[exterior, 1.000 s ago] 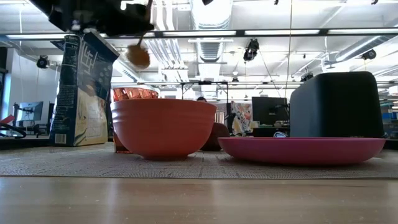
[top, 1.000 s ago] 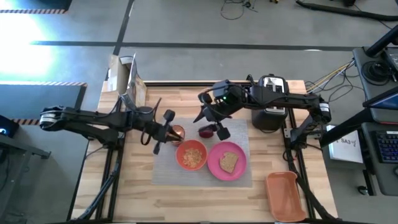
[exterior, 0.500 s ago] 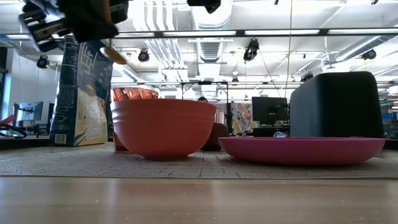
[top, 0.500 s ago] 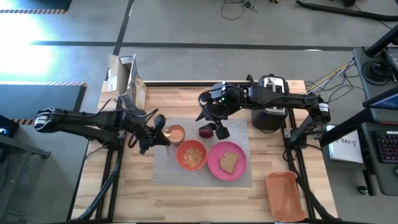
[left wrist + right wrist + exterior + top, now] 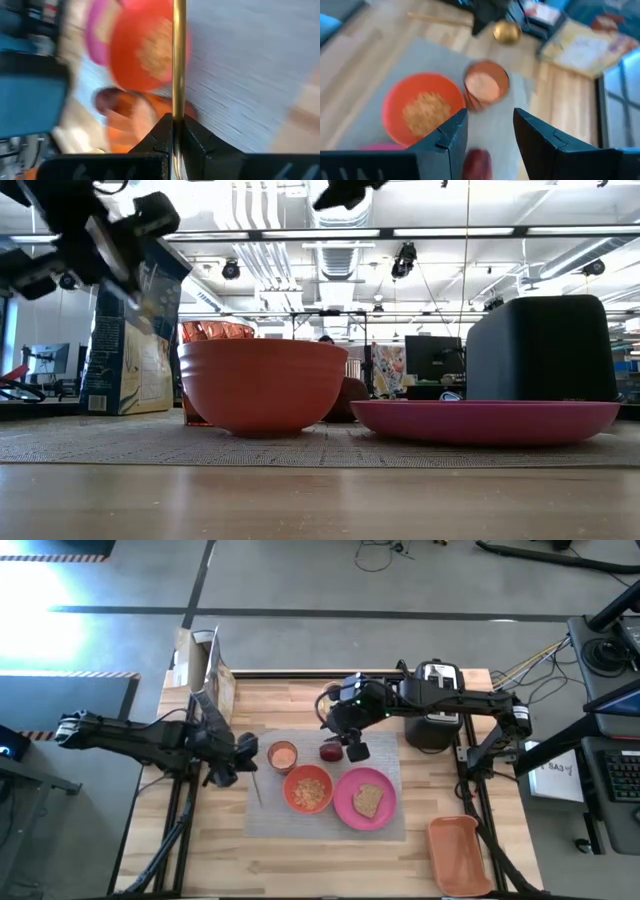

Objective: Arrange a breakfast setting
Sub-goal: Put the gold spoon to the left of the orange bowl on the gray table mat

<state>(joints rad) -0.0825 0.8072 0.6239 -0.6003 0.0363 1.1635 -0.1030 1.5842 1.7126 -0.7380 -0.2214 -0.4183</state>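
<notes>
Desk (image 5: 300,850) of pale wood planks, grey placemat (image 5: 385,825) at centre carrying bowl (image 5: 309,789), plate (image 5: 345,808) with toast (image 5: 367,800), cup (image 5: 283,755), apple (image 5: 331,751). Left gripper (image 5: 238,756), jaws clenched on the spoon (image 5: 178,65), at the mat's left edge. Right gripper (image 5: 352,746) above the apple, jaws parted. Toaster (image 5: 437,700) behind; office room with ceiling lights beyond.

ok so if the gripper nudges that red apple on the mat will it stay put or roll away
The apple looks round and smooth, so a sideways push would likely roll it. The woven placemat may slow it a little. It sits between the orange cup and the right gripper, so it probably wouldn't travel far.
</notes>
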